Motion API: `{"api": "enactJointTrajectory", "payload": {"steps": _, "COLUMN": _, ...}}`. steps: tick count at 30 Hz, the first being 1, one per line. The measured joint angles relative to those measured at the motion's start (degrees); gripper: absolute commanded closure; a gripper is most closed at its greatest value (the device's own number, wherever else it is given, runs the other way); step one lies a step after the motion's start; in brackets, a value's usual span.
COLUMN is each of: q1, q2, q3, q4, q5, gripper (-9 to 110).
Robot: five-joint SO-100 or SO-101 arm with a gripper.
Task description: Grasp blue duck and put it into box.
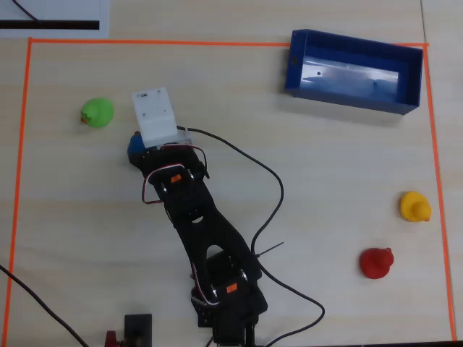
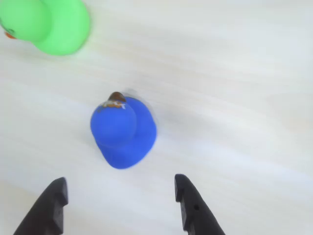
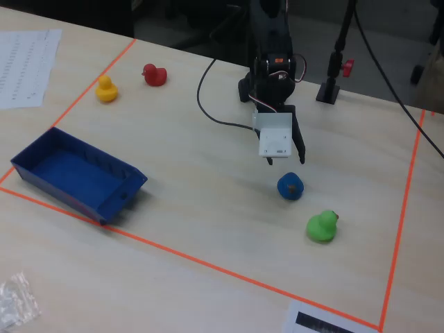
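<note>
The blue duck (image 2: 123,131) sits upright on the pale wooden table with its dark-red beak pointing away from the camera in the wrist view. My gripper (image 2: 121,188) is open, and its two black fingers (image 2: 54,203) straddle the space just short of the duck without touching it. In the fixed view the gripper (image 3: 287,161) hangs just above and behind the blue duck (image 3: 290,186). From overhead only an edge of the blue duck (image 1: 134,145) peeks out beside the white wrist mount (image 1: 154,116). The box (image 1: 347,100) stands empty at the far right, well away from the box (image 3: 59,194) side seen in the fixed view.
A green duck (image 1: 96,113) stands close to the blue one, up-left in the wrist view (image 2: 46,24). A yellow duck (image 1: 414,206) and a red duck (image 1: 377,262) sit at the right. Orange tape (image 1: 22,144) borders the work area. A black cable (image 1: 271,181) trails off the arm.
</note>
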Motion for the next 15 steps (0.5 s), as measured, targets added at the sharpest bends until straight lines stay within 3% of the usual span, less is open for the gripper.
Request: {"api": "enactJointTrajectory", "payload": {"steps": 15, "q1": -2.81, "q2": -14.85, "q3": -6.42, "q4": -3.87, "q5": 3.78, "gripper": 70}}
